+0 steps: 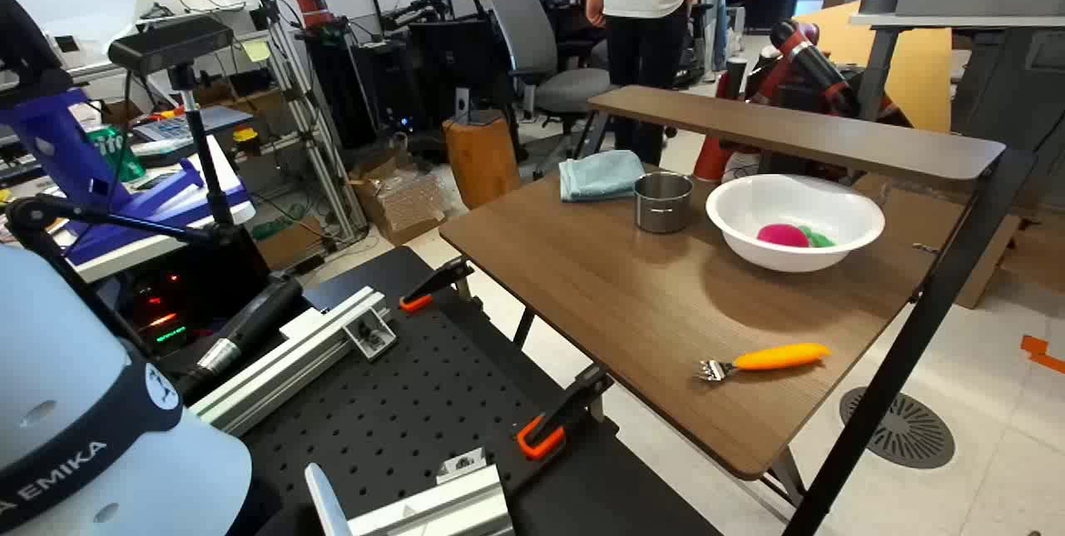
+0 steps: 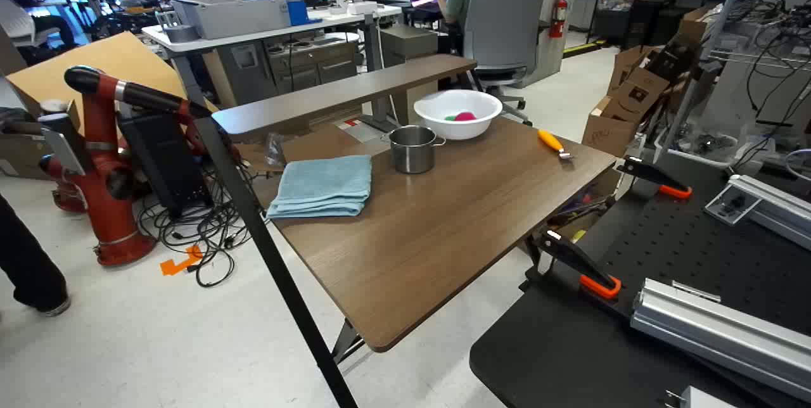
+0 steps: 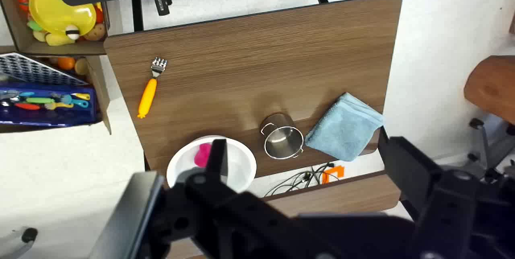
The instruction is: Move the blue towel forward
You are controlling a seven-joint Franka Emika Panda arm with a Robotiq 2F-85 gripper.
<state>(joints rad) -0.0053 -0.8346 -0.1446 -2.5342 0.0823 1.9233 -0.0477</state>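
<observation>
The blue towel [image 3: 345, 128] is a pale blue-teal folded cloth lying flat on the brown table [image 3: 241, 70], at its right edge beside a metal pot in the wrist view. It shows in both exterior views, at the table's far side [image 1: 603, 176] and at its left corner [image 2: 323, 187]. My gripper [image 3: 307, 141] is wide open and empty in the wrist view, its two black fingers spread high above the table. The towel appears between the fingers, closer to the right one, and nothing touches it. The gripper is out of view in both exterior views.
The metal pot [image 3: 283, 138] stands close to the towel. A white bowl [image 3: 241, 166] with pink and green contents stands past it. An orange-handled fork [image 3: 148, 96] lies near another edge. A raised shelf [image 1: 790, 128] runs along one side of the table. Clamps [image 1: 545, 434] line the black base.
</observation>
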